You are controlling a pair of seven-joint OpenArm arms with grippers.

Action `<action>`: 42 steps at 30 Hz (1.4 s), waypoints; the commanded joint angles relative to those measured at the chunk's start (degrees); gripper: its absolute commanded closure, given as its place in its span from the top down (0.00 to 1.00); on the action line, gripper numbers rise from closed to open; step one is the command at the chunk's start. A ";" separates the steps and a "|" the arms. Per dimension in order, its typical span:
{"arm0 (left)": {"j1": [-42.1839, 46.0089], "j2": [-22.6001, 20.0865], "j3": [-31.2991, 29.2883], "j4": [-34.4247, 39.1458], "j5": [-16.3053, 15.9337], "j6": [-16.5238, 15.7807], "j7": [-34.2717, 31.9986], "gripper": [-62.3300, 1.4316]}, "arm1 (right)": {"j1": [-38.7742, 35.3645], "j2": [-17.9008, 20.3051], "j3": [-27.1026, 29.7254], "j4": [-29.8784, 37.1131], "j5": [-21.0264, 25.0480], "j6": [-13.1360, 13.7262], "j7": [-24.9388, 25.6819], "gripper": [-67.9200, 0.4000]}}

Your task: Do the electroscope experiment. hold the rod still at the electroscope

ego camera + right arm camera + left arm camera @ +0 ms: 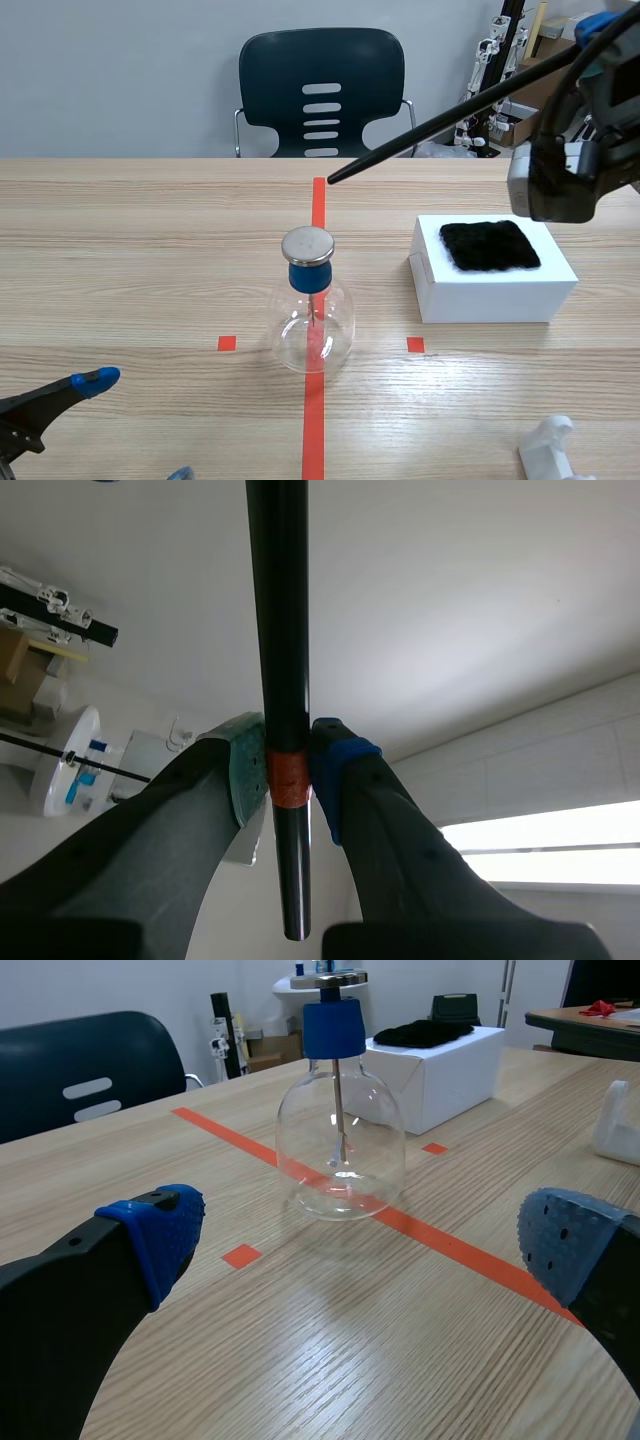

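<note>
The electroscope [313, 310] is a clear glass flask with a blue stopper and a round metal cap, standing on the red centre line. The left wrist view shows the electroscope [340, 1110] ahead of my open left gripper [370, 1245], which rests low near the table's front edge. A long black rod [440, 120] slants down from the upper right; its tip hangs in the air above and behind the metal cap, not touching it. My right gripper [288, 770] is raised high and shut on the rod [282, 630] at an orange band.
A white box [492, 270] with a black fur cloth [489, 245] on top stands right of the flask. A white plastic piece [552, 450] lies at the front right. A dark chair [322, 92] stands behind the table.
</note>
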 commanded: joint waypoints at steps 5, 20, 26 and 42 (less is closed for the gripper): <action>-0.31 0.26 -0.11 0.31 -0.33 -0.11 -0.94 1.00 | 1.20 -0.76 -0.15 0.00 -1.25 0.33 0.57 0.02; -0.31 0.26 -0.11 0.31 -0.33 -0.11 -0.94 1.00 | 1.07 -0.79 -1.95 -0.13 -2.99 2.47 1.77 0.02; -0.31 0.26 -0.11 0.31 -0.33 -0.11 -0.94 1.00 | 1.09 -1.44 -1.95 -0.37 -3.39 2.45 2.67 0.02; -0.31 0.26 -0.11 0.31 -0.33 -0.11 -0.94 1.00 | 2.19 -5.53 -1.95 -1.07 -4.33 3.96 4.52 0.02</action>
